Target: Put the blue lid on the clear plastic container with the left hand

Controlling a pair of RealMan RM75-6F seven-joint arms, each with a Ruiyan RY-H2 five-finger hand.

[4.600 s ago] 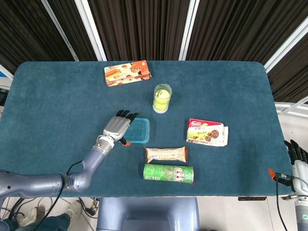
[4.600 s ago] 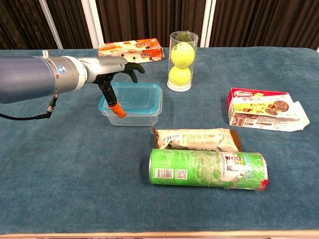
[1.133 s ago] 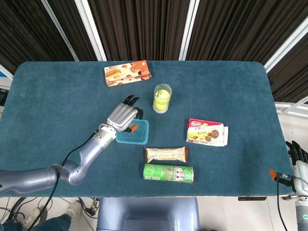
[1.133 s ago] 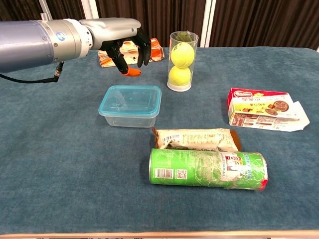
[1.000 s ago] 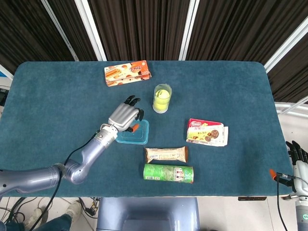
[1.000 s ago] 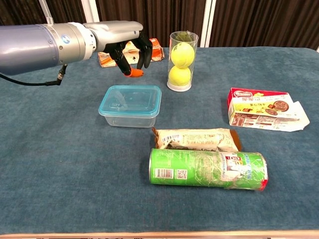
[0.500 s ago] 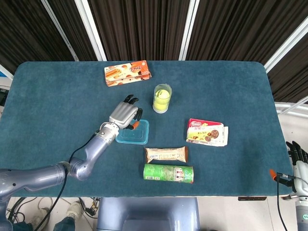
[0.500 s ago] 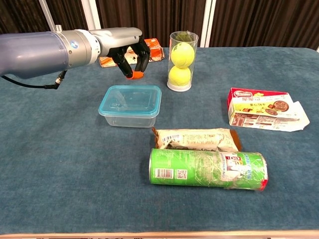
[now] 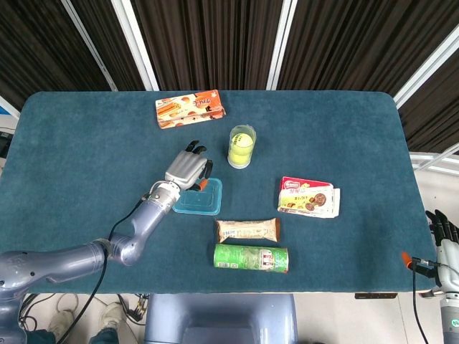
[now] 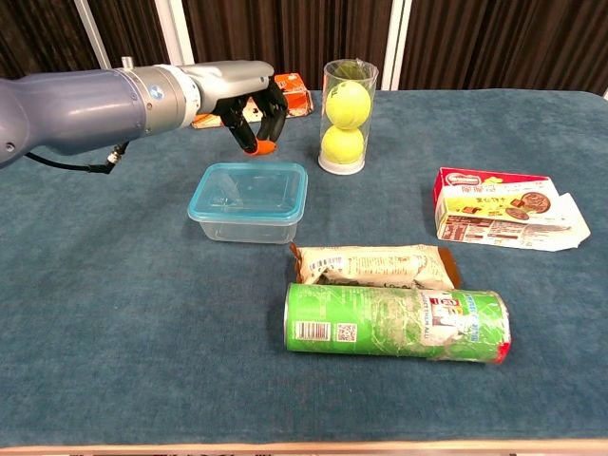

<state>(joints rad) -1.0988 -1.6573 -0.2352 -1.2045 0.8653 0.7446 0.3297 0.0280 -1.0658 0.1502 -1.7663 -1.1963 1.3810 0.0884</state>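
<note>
The blue lid [image 10: 251, 184] sits flat on the clear plastic container [image 10: 245, 226], mid-table; the lid [image 9: 199, 196] also shows in the head view. My left hand [image 10: 251, 107] hovers just above the container's far edge, fingers hanging down and nearly closed, holding nothing and touching nothing. In the head view the left hand [image 9: 187, 170] overlaps the lid's far left corner. My right hand [image 9: 446, 240] hangs off the table's right front corner, fingers apart and empty.
A clear tube of tennis balls [image 10: 347, 116] stands just right of the left hand. An orange snack box [image 9: 190, 108] lies behind it. A snack packet [image 10: 375, 266] and a green crisps can [image 10: 399, 321] lie in front of the container, a biscuit box [image 10: 499, 207] to the right.
The left hand, earlier against the container's left side, lifted off and now hovers over its far edge, sinking slightly in the last second. Lid and container have not moved.
</note>
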